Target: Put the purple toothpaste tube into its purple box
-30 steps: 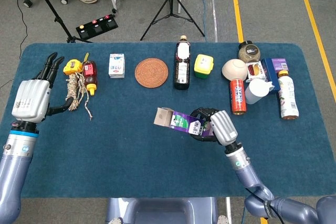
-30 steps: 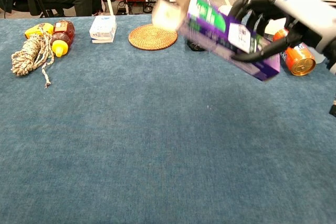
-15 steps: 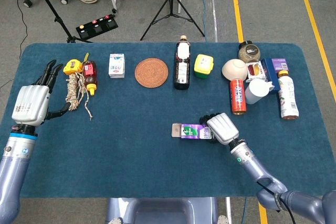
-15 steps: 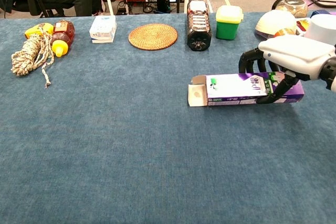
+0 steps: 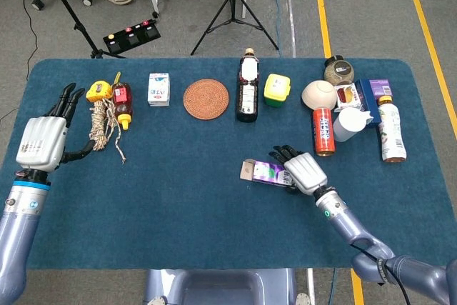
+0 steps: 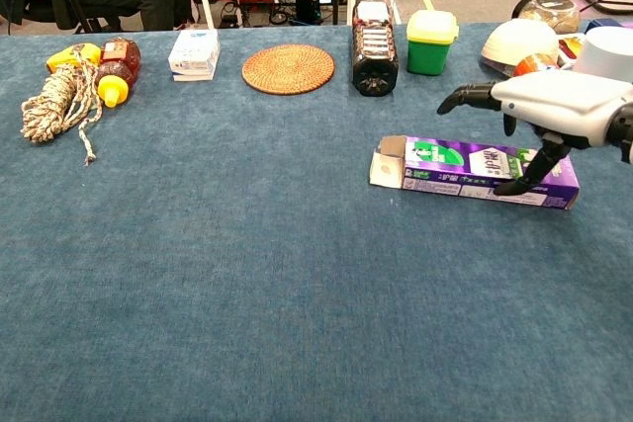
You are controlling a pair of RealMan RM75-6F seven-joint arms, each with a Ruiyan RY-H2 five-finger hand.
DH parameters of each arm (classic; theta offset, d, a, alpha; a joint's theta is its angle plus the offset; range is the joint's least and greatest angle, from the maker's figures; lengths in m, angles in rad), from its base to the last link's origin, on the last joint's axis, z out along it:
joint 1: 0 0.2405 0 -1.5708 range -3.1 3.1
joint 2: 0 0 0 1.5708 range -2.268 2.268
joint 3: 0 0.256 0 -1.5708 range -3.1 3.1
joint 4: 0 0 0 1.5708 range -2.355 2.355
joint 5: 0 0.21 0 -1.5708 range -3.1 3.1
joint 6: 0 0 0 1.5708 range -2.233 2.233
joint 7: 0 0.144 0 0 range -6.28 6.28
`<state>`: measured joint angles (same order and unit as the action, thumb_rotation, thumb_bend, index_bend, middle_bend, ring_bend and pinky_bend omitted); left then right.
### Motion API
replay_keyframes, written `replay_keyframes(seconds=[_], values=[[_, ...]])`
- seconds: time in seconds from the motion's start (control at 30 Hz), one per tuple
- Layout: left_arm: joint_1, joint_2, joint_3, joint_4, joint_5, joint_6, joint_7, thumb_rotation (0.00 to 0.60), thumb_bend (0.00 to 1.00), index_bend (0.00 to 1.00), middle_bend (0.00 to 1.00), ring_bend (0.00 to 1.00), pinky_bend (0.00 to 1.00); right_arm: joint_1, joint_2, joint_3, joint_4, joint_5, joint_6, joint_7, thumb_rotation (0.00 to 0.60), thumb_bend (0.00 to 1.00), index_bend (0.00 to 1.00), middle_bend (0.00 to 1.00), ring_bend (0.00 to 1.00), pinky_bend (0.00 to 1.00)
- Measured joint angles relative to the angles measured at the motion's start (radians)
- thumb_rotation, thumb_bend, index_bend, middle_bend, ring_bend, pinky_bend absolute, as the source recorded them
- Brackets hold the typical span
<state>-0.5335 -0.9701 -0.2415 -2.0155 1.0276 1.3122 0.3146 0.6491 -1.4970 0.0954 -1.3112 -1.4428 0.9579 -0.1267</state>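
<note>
Purple rectangular cardboard toothpaste box (image 6: 475,171) lies flat on the blue cloth-covered surface (image 6: 247,274), its open end flap facing the robot's left. Right robot hand (image 6: 554,106) hovers over the box's far end, fingers (image 6: 465,98) spread; thumb tip appears to touch the box's front face, nothing grasped. Left robot hand (image 5: 43,141) hovers released, fingers extended, beside a coiled beige rope (image 5: 103,123). Purple toothpaste tube not discernible

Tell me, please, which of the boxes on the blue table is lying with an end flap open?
The long purple toothpaste box beside the right hand; the small white box looks closed.
</note>
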Motion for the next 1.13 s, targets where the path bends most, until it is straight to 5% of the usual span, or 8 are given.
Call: replay_keyframes(seconds=[0.13,0.27,0.5,0.7,0.93,1.13], values=[[0.010,0.002,0.003,0.002,0.016,0.000,-0.022,0.600,0.25,0.00,0.00,0.17,0.40,-0.003,0.046,0.014,-0.078,0.019,0.004,-0.012,0.600,0.24,0.10,0.05,0.08,0.30],[0.037,0.009,0.017,0.000,0.057,0.008,-0.063,0.600,0.24,0.00,0.00,0.06,0.27,-0.019,0.115,0.022,-0.183,0.020,0.037,-0.017,0.600,0.09,0.10,0.05,0.08,0.29],[0.140,0.038,0.108,0.013,0.198,0.034,-0.193,0.600,0.20,0.00,0.00,0.00,0.14,-0.106,0.258,-0.007,-0.317,-0.066,0.193,0.043,0.600,0.00,0.10,0.07,0.08,0.27],[0.261,0.035,0.202,0.121,0.308,0.089,-0.336,0.600,0.00,0.00,0.00,0.00,0.09,-0.197,0.307,-0.062,-0.276,-0.172,0.348,0.154,0.600,0.00,0.10,0.08,0.08,0.22],[0.411,-0.058,0.275,0.312,0.386,0.251,-0.408,0.600,0.00,0.00,0.00,0.00,0.09,-0.316,0.332,-0.149,-0.199,-0.276,0.516,0.301,0.600,0.00,0.10,0.08,0.07,0.19],[0.497,-0.109,0.312,0.408,0.426,0.320,-0.495,0.600,0.00,0.00,0.00,0.00,0.09,-0.422,0.305,-0.188,-0.133,-0.295,0.619,0.282,0.600,0.00,0.11,0.08,0.05,0.17]])
